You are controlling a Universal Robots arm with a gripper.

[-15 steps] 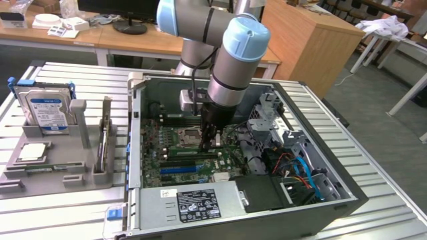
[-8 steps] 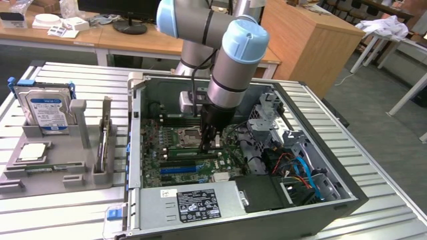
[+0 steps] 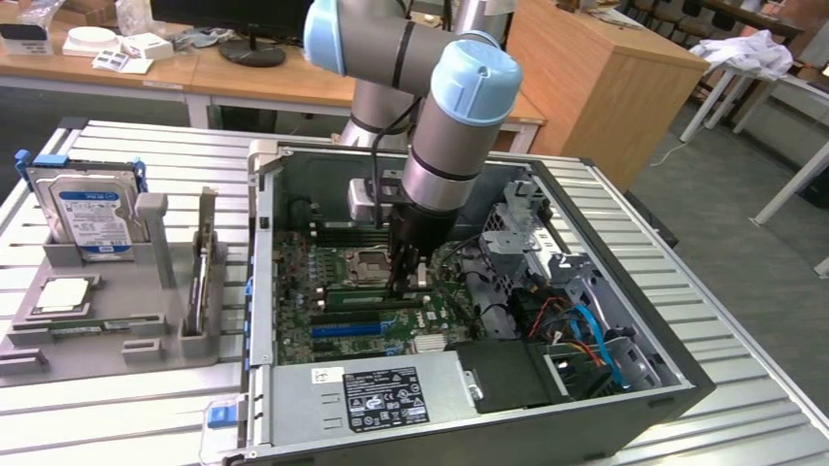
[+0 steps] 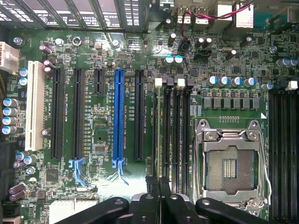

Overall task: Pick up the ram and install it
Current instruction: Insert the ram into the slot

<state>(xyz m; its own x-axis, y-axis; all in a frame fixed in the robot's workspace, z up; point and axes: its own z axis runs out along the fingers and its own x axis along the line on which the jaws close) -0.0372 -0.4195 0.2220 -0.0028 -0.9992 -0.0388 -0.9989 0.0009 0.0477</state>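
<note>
Slats ran the length of the metal table (image 3: pixel 155 155), and an open computer case (image 3: pixel 622 408) lay on its side over the middle of it, reaching almost to the edge on the exterior view's right. The robot arm (image 3: pixel 453 146) reached from the table's far edge into the case, over the green motherboard (image 3: pixel 305 291) on the case floor. A grey tray (image 3: pixel 116 320) sat beside the case at the table's edge on the exterior view's left. It carried a hard drive (image 3: pixel 88 209) stood upright in blue rails near its far corner and a silver square processor chip (image 3: pixel 65 294) lying flat nearer its middle. A grey power supply (image 3: pixel 376 393) with a black label lay along the case's near wall. On the motherboard the processor socket (image 3: pixel 367 264) with its metal frame sat near the board's middle, a blue slot (image 3: pixel 348 330) lay toward the board's near edge, and the black memory slots (image 4: pixel 177 135) ran between the two. The claw (image 3: pixel 414 283) had its tips at those memory slots, just beside the socket. In the wrist view its two dark fingers (image 4: pixel 152 186) were clenched almost together, pinching one end of the ram (image 4: pixel 160 135). The ram stood on its thin edge and ran away from the fingertips along the memory slot on the blue slot's side. How deep the ram sat in that slot could not be told.
</note>
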